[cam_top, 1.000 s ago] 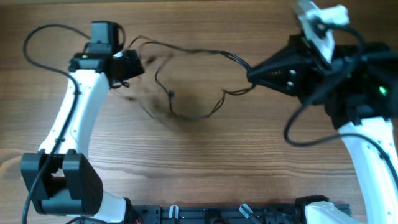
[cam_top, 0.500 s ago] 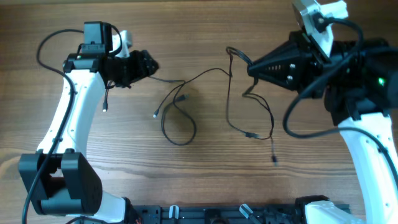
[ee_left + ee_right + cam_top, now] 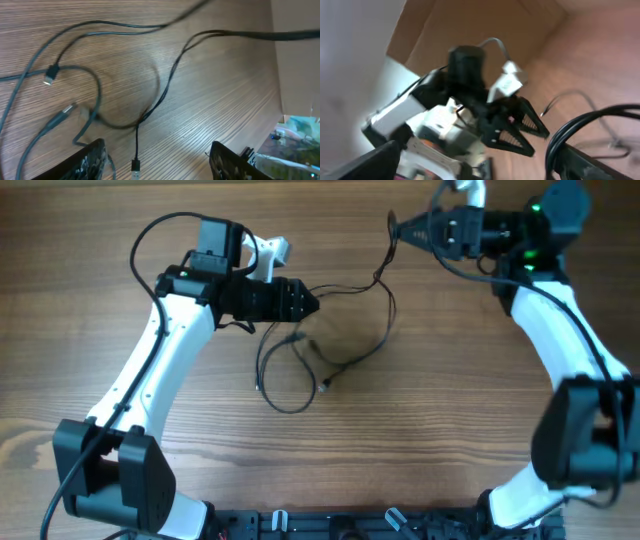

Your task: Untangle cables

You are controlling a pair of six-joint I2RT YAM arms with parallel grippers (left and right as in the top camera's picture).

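Observation:
Thin black cables (image 3: 345, 360) lie loosely in the table's middle, with a loop (image 3: 272, 385) toward the front and a plug end (image 3: 325, 385). Several strands climb to the far edge (image 3: 389, 255) and reach my right gripper (image 3: 398, 226). In the right wrist view that gripper (image 3: 480, 155) is open, with a black cable loop (image 3: 560, 137) draped over one finger. My left gripper (image 3: 308, 302) hovers at the left end of the cables. Seen from the left wrist, it (image 3: 159, 146) is open, with a plug (image 3: 134, 166) lying on the wood between its fingers and cables (image 3: 150, 102) spread ahead.
The wooden table (image 3: 450, 410) stretches around the cables. A black rail (image 3: 340, 525) runs along the front edge between the arm bases. Thicker black arm leads (image 3: 150, 235) arc over the left arm and beside the right arm (image 3: 480, 275). A cardboard wall (image 3: 470, 25) stands beyond the far edge.
My right arm swung from the right side up to the far edge and its jaws opened. The left gripper moved right toward the centre. The cables drew together in the middle.

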